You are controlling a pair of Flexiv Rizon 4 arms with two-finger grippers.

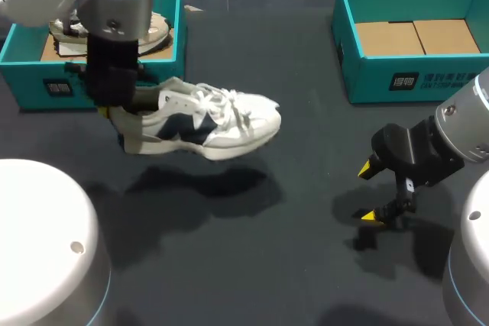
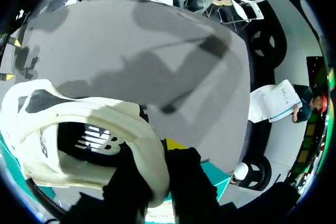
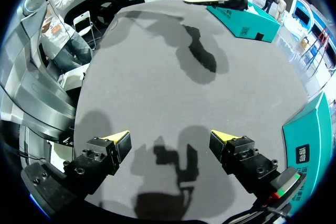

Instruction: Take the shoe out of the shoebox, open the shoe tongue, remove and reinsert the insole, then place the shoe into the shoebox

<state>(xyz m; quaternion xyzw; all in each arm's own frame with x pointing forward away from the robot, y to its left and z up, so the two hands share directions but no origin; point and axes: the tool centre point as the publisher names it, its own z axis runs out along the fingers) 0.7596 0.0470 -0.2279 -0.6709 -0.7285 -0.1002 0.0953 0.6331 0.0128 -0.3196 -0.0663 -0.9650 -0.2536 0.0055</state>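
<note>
White shoe (image 1: 206,124), dark logo on its side, hangs at ten o'clock, heel clamped in the left pincer (image 1: 114,116); right pincer (image 1: 370,192) gapes wide at four o'clock; teal shoebox (image 1: 374,78) at two o'clock bears white print.

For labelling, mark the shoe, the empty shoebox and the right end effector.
shoe (image 1: 258,121), head view, white toe.
empty shoebox (image 1: 367,78), head view, front wall.
right end effector (image 1: 370,192), head view, between its tips.

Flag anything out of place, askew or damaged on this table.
Nothing stands out. The shoe hangs roughly level above the table, its heel clamped in the left pincer; the right pincer is open over bare surface. Nothing is spilled or damaged.
</note>
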